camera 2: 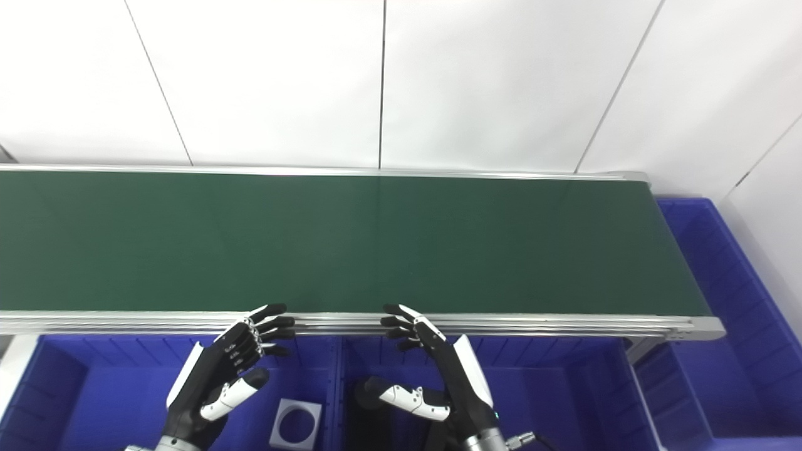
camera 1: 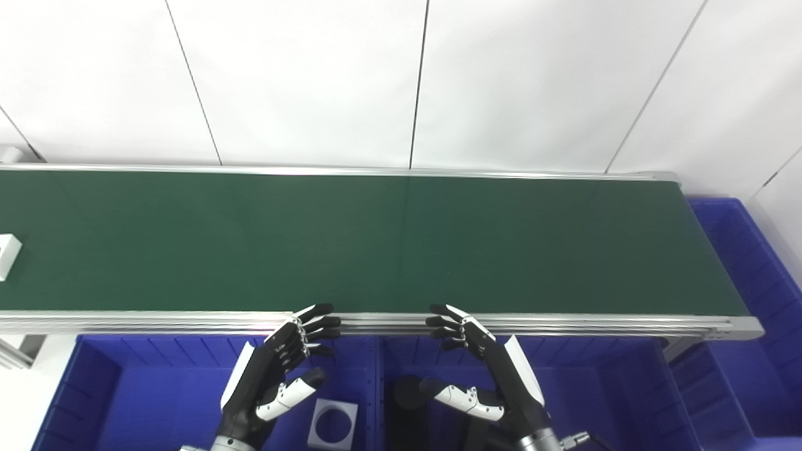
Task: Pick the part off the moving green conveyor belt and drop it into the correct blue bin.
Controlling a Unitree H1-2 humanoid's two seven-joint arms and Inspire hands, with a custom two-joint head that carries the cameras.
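White wall panels with thin dark seams are standing behind a long green conveyor belt, whose matte surface is running between brushed aluminium rails. At the belt's far left edge, a small white block-shaped part is lying flat, only partly in the left eye view and out of the right eye view; it is sitting well apart from both hands. Below the near rail, two blue plastic bins with ribbed walls are lining up side by side: a left blue bin and a right blue bin, with a third blue bin sitting past the belt's right end. Inside the left blue bin, a white square piece with a round hole is resting on the floor, near the left hand's thumb. The left hand and right hand, black with white shells, are hovering over the bins, fingers spread and released, holding nothing, their tips reaching just over the near rail. A dark object beneath the right hand is too hidden to identify.
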